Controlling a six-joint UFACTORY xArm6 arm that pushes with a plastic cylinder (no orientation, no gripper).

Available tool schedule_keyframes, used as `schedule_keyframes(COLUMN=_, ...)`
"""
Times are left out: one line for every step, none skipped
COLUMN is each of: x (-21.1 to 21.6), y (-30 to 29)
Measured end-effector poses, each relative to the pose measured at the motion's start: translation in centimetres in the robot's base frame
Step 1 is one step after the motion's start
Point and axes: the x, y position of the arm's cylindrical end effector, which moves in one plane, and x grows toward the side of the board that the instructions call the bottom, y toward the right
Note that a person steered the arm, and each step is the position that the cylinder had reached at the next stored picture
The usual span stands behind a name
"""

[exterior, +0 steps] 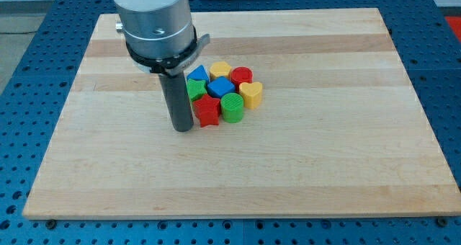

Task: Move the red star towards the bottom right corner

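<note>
The red star point(207, 111) was found at the lower left edge of a tight cluster near the board's point(346, 166) middle, touching the green cylinder point(232, 107) on its right. My tip point(183, 128) was set down just beside the star's left; contact could not be judged. No fingers were fitted, only a bare rod. The approach step seemed in hand. A push rightward and downward was called for, angled so the green cylinder would be skirted, not dragged.
</note>
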Motion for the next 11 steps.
schedule_keyframes(x=-1.7, y=-0.5)
schedule_keyframes(x=-3.4, y=-0.5)
schedule_keyframes(x=-3.9, y=0.7)
schedule_keyframes(x=-3.9, y=2.1)
schedule_keyframes(x=-3.3, y=2.6)
schedule_keyframes(x=-1.2, y=2.9)
schedule_keyframes(x=0.1, y=4.9)
schedule_keyframes(x=2.3, y=6.7)
schedule_keyframes(x=4.4, y=8.5)
schedule_keyframes(x=5.1, y=11.1)
schedule_keyframes(x=5.6, y=14.2)
